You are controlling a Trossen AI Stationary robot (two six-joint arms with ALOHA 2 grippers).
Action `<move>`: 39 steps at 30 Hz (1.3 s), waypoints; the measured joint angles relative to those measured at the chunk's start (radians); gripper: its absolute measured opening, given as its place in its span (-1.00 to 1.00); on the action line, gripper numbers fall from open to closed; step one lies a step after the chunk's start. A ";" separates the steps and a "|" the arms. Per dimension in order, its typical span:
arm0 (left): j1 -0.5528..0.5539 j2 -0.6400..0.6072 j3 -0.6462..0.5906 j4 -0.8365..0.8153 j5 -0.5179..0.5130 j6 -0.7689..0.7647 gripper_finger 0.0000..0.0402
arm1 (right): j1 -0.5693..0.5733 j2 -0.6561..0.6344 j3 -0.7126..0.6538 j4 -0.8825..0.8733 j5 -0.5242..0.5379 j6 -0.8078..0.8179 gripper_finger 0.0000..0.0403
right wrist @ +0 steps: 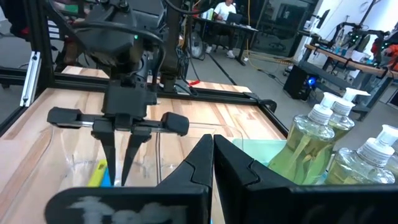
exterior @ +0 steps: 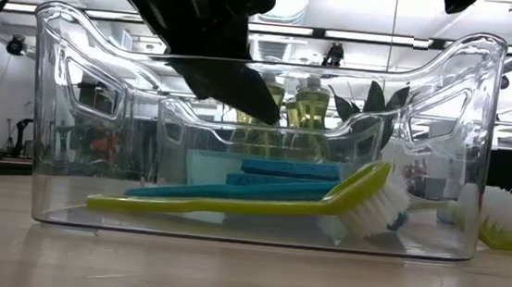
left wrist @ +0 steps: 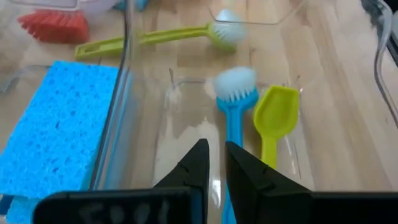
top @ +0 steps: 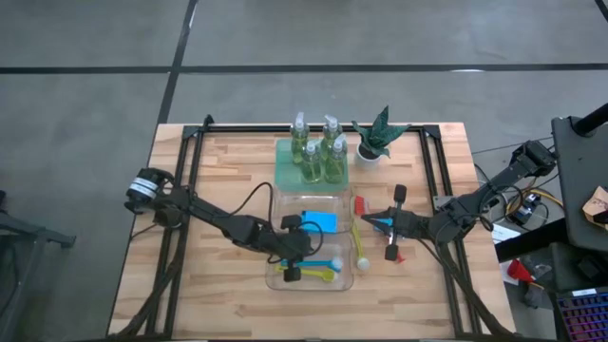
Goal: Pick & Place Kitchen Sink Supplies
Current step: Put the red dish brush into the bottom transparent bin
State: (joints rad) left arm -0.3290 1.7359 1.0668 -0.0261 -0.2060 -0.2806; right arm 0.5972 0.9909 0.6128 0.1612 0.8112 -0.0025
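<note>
Over the near clear bin (top: 275, 275), left tool (left wrist: 214, 163) hangs point-down, fingers a narrow slit apart, nothing between them. Directly beneath lie the blue brush (left wrist: 233, 106) and a yellow brush (left wrist: 273, 121), side by side on the bin floor. Both judged light, stiff, slick plastic; thin handle likely to roll, so pinch mid-handle, across its width. Blue sponges (top: 318, 220) sit in the adjoining bin; soft, easy. Pump bottles (top: 318, 152) stand on the green tray (top: 283, 171). Right tool (right wrist: 211, 146) closed, empty, hovering beside the bins.
</note>
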 joint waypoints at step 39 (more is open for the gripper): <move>-0.064 -0.554 -0.217 -0.068 -0.067 0.010 -0.98 | 0.000 0.000 0.000 -0.008 0.000 -0.014 -0.96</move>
State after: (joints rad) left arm -0.3931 1.1814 0.8501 -0.0945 -0.2725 -0.2710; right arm 0.5972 0.9911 0.6127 0.1534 0.8116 -0.0160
